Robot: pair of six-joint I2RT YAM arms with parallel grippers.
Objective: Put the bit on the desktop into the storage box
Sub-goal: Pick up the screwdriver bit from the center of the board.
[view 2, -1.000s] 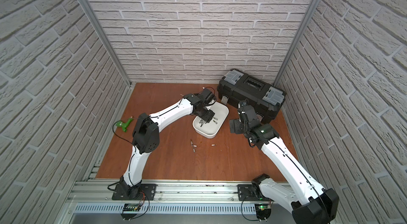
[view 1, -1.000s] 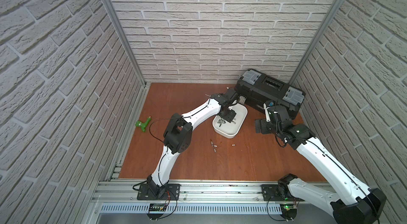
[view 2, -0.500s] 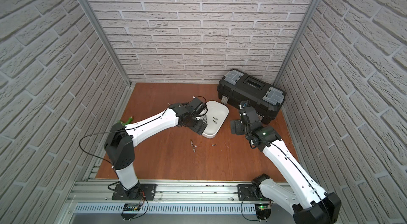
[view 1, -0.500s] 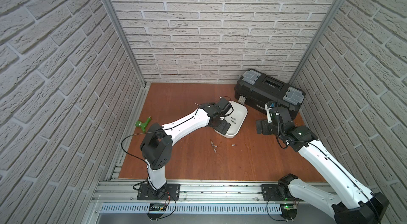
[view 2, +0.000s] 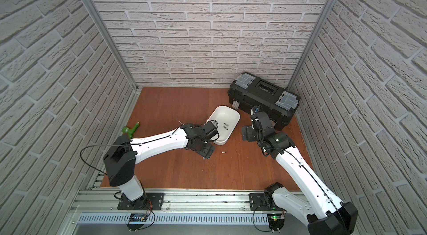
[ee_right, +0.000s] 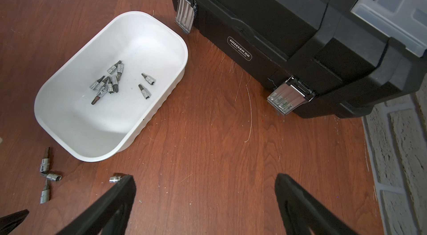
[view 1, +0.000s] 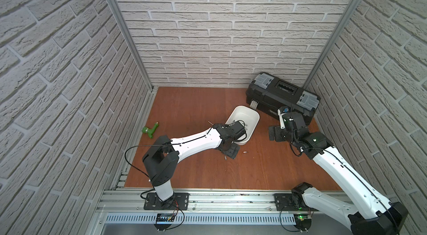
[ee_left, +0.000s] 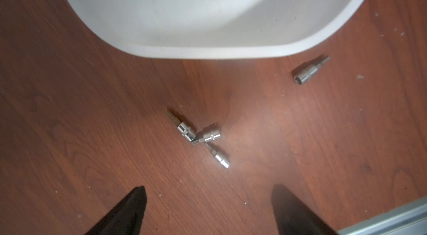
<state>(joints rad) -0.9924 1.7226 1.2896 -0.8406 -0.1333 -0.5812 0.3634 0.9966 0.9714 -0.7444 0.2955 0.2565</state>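
The white storage box [view 1: 250, 116] [ee_right: 138, 37] sits mid-desktop and holds several bits [ee_right: 111, 79]. On the reddish-brown desktop [view 1: 196, 111] in front of its near end lie three silver bits in a touching cluster [ee_left: 198, 136] [ee_right: 47, 173]. A single bit [ee_left: 310, 71] [view 1: 245, 152] lies apart to the right. My left gripper [ee_left: 209, 187] [view 1: 231, 151] hangs open and empty a hand's width above the board, at the cluster's near side. My right gripper [ee_right: 205, 177] [view 1: 276, 133] stands open and empty right of the box; one finger partly hides the single bit.
A big black toolbox [view 1: 283, 96] stands at the back right, close behind the box. A green tool [view 1: 150, 130] lies by the left wall. An aluminium rail [view 1: 208, 197] runs along the front edge. Brick walls close in three sides.
My left arm has drawn back from over the storage box toward the front, and its gripper now hangs over the bits on the desktop. The right arm has barely moved.
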